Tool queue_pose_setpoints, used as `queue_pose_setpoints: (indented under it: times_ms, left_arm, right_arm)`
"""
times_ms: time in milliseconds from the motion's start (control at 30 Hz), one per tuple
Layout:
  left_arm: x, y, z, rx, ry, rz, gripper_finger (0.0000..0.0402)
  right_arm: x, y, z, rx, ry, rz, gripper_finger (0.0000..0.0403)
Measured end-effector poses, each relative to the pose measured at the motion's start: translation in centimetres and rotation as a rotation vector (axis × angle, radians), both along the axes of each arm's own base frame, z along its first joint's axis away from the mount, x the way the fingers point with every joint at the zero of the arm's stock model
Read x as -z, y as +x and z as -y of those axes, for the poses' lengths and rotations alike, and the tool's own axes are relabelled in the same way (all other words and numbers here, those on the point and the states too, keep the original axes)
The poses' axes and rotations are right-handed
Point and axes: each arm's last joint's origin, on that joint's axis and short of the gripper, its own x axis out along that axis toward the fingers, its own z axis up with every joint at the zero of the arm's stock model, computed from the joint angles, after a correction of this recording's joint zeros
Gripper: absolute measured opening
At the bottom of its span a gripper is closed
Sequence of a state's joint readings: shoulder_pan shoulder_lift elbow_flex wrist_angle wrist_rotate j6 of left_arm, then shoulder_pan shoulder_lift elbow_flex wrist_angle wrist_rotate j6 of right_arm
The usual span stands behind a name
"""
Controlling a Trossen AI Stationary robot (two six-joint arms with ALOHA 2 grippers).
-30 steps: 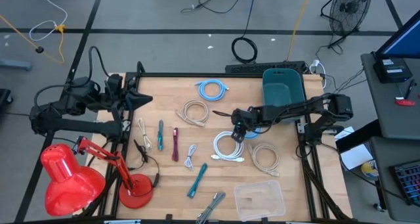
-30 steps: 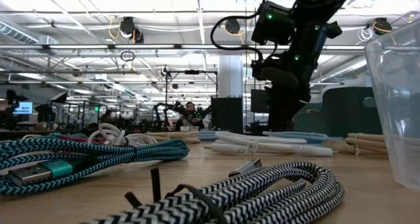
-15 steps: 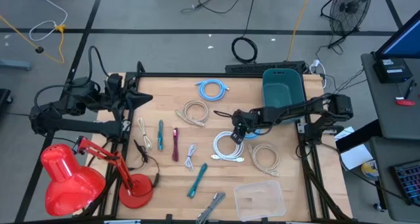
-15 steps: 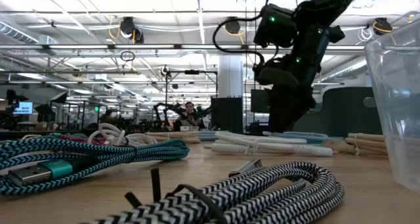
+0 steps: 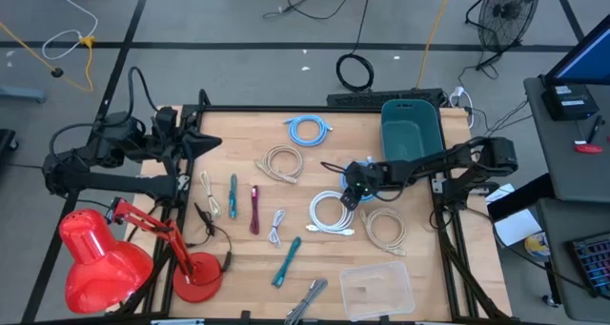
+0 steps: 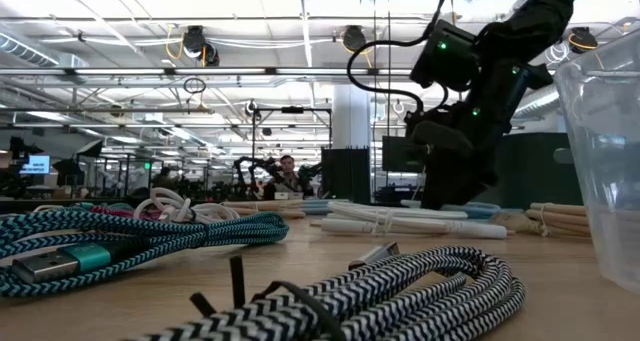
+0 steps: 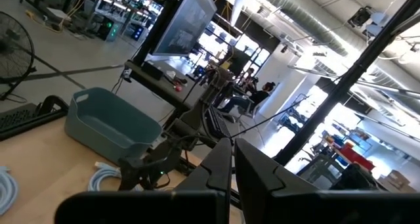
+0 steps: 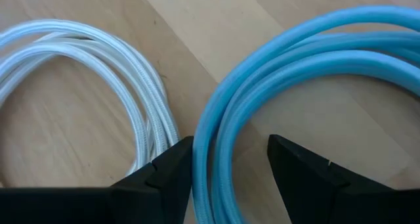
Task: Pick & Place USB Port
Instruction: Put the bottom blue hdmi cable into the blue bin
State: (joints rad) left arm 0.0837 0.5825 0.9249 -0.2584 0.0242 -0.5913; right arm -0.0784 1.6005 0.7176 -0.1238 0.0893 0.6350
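Note:
A coiled blue cable point(image 8: 308, 60) lies flat on the wooden table point(image 5: 238, 268), right of centre, next to a white cable coil point(image 8: 98, 60). My right gripper point(image 8: 230, 178) is open, slanting down over the blue coil's edge. One finger stands on either side of its bundled strands point(image 8: 220, 138), with no touch that I can see. In the high view this gripper point(image 5: 351, 193) sits between the white coil point(image 5: 329, 213) and the teal bin point(image 5: 412, 130). My left gripper point(image 5: 205, 142) is shut and holds nothing, raised and level at the table's far left.
A beige coil point(image 5: 384, 228) lies near the right edge, and another point(image 5: 283, 162) with a light-blue coil point(image 5: 310, 129) lies farther back. Several short cables point(image 5: 254, 211) lie left of centre. A clear tub point(image 5: 376, 289) and a red lamp point(image 5: 105, 263) stand at the near edge.
My right gripper has come down toward the blue coil, shifting a little toward the table's right and near edges and rolling slightly. Its fingers have stayed open. The cables have not moved.

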Motion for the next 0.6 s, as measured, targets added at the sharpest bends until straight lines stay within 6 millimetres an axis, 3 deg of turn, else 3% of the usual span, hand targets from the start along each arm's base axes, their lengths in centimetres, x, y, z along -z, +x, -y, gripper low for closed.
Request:
queue_pose_setpoints:
  times_ms: [233,600]
  left_arm:
    - [-0.01,0.0,0.0,0.0,-0.014,0.001,0.0021]
    - [-0.01,0.0,-0.08,-0.026,-0.018,0.002,0.0021]
  right_arm:
    - [0.28,-0.25,-0.02,0.007,-0.015,-0.016,0.017]
    - [0.25,-0.09,0.04,0.018,-0.017,0.007,0.0048]
